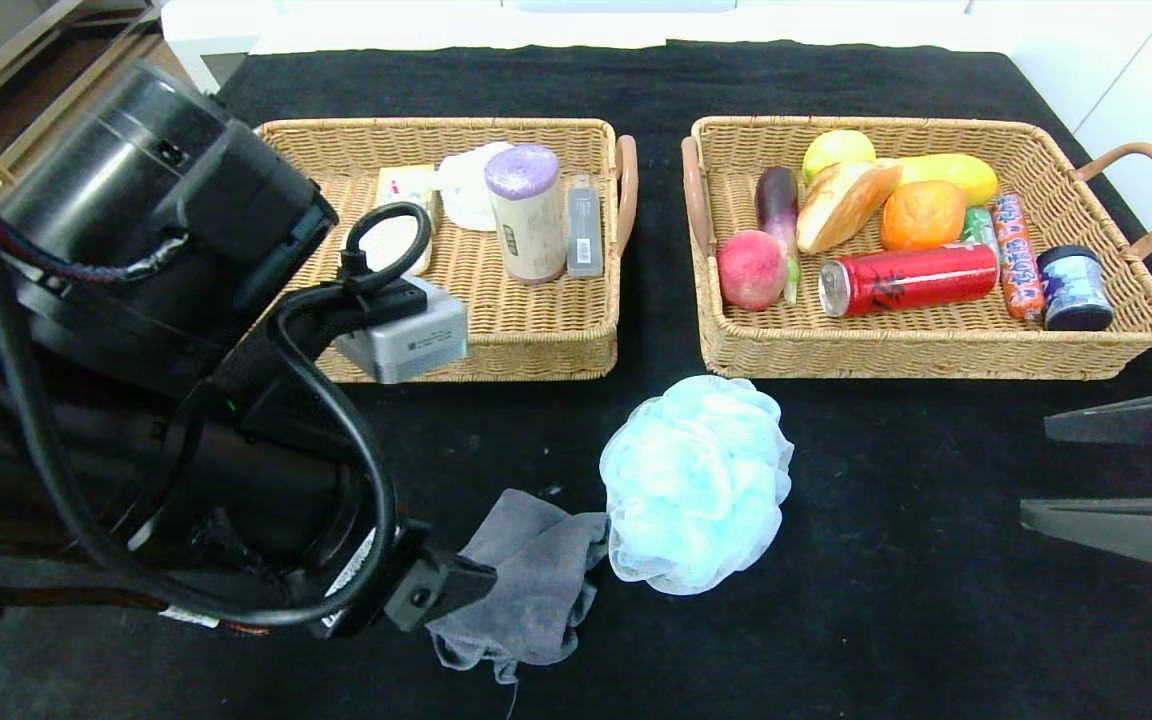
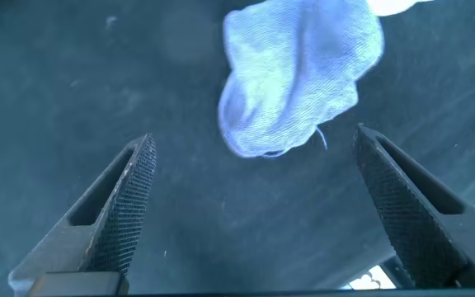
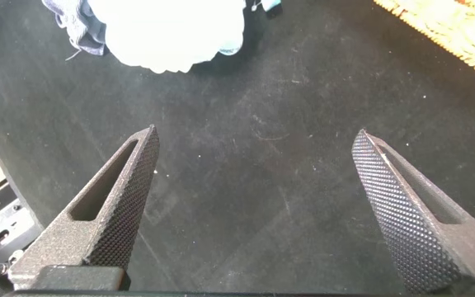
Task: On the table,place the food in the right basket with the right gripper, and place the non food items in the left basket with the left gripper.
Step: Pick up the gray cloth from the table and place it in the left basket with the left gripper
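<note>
A grey cloth (image 1: pixel 526 585) lies crumpled on the black table near the front, touching a light blue bath puff (image 1: pixel 696 480) on its right. My left arm (image 1: pixel 186 400) reaches low over the table just left of the cloth. In the left wrist view my left gripper (image 2: pixel 254 144) is open and holds nothing, with the cloth (image 2: pixel 299 78) a little beyond its fingertips. My right gripper (image 1: pixel 1034 470) hovers open and holding nothing at the right edge of the table. In the right wrist view the right gripper (image 3: pixel 256 136) is over bare table, with the puff (image 3: pixel 167 33) farther off.
The left basket (image 1: pixel 496 350) holds a purple-topped roll (image 1: pixel 526 210), a slim grey box (image 1: pixel 584 230) and white items. The right basket (image 1: pixel 936 355) holds a peach (image 1: pixel 751 270), a red can (image 1: pixel 911 280), bread, an orange, an eggplant and a dark jar (image 1: pixel 1073 288).
</note>
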You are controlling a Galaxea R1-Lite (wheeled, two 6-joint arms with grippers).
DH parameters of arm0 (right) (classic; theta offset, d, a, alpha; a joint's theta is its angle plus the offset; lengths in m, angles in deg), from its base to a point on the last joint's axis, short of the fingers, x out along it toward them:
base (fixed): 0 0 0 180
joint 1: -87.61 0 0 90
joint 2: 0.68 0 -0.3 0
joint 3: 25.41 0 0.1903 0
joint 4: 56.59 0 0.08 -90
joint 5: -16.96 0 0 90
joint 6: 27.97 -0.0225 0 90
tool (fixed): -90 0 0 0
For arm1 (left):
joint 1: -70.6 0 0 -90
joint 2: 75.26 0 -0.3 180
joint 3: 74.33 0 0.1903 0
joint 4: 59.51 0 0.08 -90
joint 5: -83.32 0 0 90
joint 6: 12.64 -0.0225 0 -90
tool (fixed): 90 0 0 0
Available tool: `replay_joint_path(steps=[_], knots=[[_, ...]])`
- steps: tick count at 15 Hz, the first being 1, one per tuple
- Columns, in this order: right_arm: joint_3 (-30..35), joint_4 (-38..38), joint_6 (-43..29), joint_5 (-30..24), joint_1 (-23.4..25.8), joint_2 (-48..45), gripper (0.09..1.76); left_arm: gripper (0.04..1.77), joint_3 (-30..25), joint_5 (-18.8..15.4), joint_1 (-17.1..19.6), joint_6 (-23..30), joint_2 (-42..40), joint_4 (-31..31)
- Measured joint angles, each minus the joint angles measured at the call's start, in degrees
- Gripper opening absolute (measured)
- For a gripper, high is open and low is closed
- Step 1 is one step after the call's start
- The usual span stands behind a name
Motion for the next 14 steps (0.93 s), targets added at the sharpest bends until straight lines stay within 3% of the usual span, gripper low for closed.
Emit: replay_joint_path(steps=[5,8,14], knots=[[0.0,-0.8,0.0,0.0,0.4,0.2,1.71,1.72,-13.3,-0.2,-1.1,-9.9,-2.8,14.6],[0.0,-0.8,0.0,0.0,0.4,0.3,1.71,1.72,-20.3,-3.1,-1.2,-16.2,-4.6,24.5],[0.0,-0.8,0.0,0.0,0.5,0.4,1.71,1.72,-23.6,-4.0,-1.3,-17.4,-3.5,27.0]])
